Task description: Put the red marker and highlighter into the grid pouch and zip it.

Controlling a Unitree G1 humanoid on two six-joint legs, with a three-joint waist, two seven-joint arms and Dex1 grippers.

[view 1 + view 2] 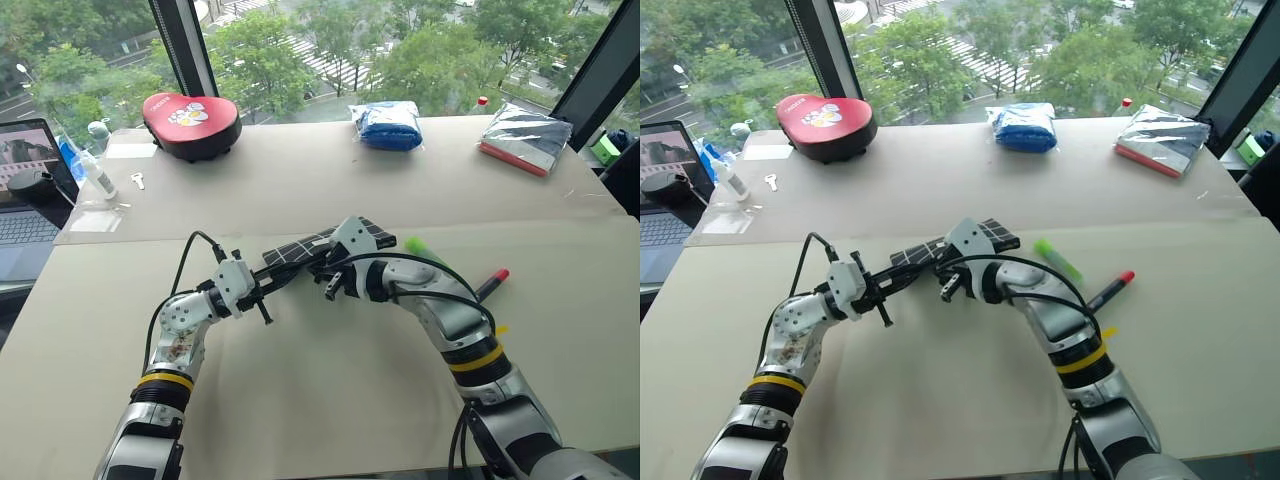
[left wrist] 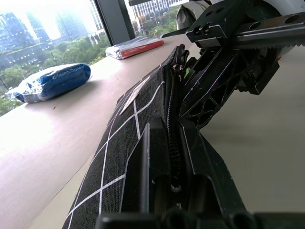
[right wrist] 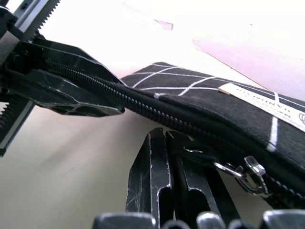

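Black grid pouch (image 1: 940, 250) hangs above the bench (image 1: 970, 400), mostly hidden behind both hands, left hand (image 1: 883, 292) clamped on its end, right hand (image 1: 952, 281) pinched shut at its zipper.

Both arms reach forward over the table and meet near the middle. The left gripper (image 1: 262, 292) points forward and to the right, its two black fingers (image 2: 143, 176) pressed together on the zipper edge of the grid pouch (image 2: 128, 138). The right arm bends inward at the wrist, so the right gripper (image 1: 328, 285) points left and a little down. Its fingers (image 3: 152, 176) are closed at the pouch's zipper.
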